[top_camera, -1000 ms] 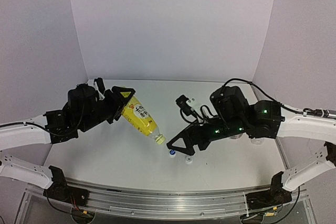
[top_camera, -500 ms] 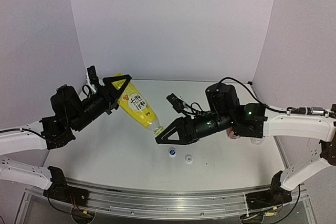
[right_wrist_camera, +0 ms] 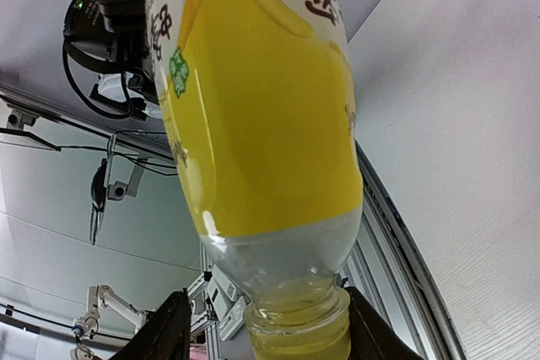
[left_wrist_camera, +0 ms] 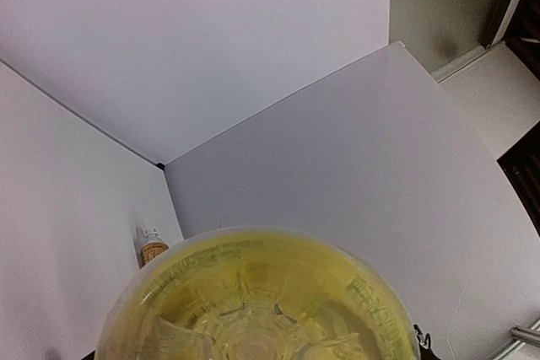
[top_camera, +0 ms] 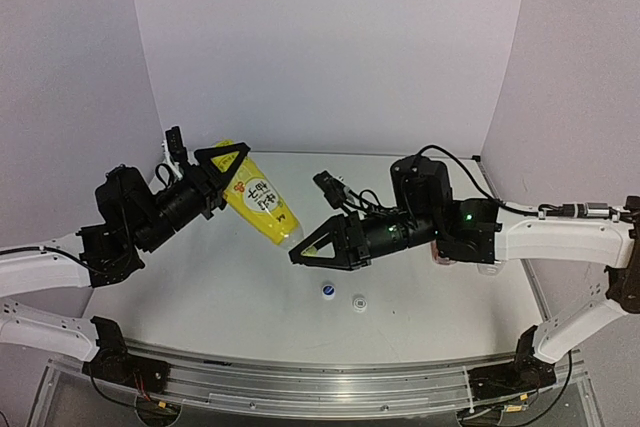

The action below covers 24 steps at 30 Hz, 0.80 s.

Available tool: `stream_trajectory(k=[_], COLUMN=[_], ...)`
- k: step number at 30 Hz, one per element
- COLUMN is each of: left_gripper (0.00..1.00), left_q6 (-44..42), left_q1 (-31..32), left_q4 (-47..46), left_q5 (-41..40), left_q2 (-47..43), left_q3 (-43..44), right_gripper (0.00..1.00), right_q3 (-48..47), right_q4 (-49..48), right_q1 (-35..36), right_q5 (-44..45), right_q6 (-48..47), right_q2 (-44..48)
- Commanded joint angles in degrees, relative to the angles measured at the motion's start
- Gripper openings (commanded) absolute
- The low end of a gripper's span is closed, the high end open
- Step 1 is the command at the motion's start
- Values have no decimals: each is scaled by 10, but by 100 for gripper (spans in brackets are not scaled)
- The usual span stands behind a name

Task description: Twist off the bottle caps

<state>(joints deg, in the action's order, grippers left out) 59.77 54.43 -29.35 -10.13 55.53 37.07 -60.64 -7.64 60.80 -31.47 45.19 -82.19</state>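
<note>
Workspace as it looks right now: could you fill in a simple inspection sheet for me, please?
Surface: white table, no spills seen.
Job's things: yellow bottle held tilted in the air; small amber bottle by the right wall; two loose caps on the table.
Clutter: nothing seen.
Grippers: left gripper grips the yellow bottle's base; right gripper open around its neck.
Cables: black cables loop above the right arm.
Surroundings: pale walls on three sides; metal rail in front.

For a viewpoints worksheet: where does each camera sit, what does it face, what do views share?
Top external: above and behind, looking down at the table; left arm, right arm show.
Left wrist: behind the yellow bottle, facing the white walls; own body unseen.
Right wrist: at the bottle's neck, looking along it; both fingers show.
Shared: the yellow bottle.
</note>
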Motion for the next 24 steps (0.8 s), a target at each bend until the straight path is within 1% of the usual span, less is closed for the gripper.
stream_trajectory(k=[1,15,18,21,24], left_gripper=[0,0,0,0,0], left_q6=[-1,28,36,39,38], left_q1=[0,1,0,1,1], left_q4=[-27,0,7,14,22], left_q5=[-7,-63,-74,-82,-79], left_q2=[-19,-23,-25,-25,-20], left_q3=[-7,-13,-14,-12,-6], right_gripper=[52,50,46,38,23], right_q3=[-10,-5,-4,-3,-2], right_q4=[-52,-57,-56,-56,-54], right_q1=[0,0,0,0,0], right_q5=[-3,-15,-13,-10,-1], right_q6=[25,29,25,21,12], right_q2=[-3,-6,-5,-3,-2])
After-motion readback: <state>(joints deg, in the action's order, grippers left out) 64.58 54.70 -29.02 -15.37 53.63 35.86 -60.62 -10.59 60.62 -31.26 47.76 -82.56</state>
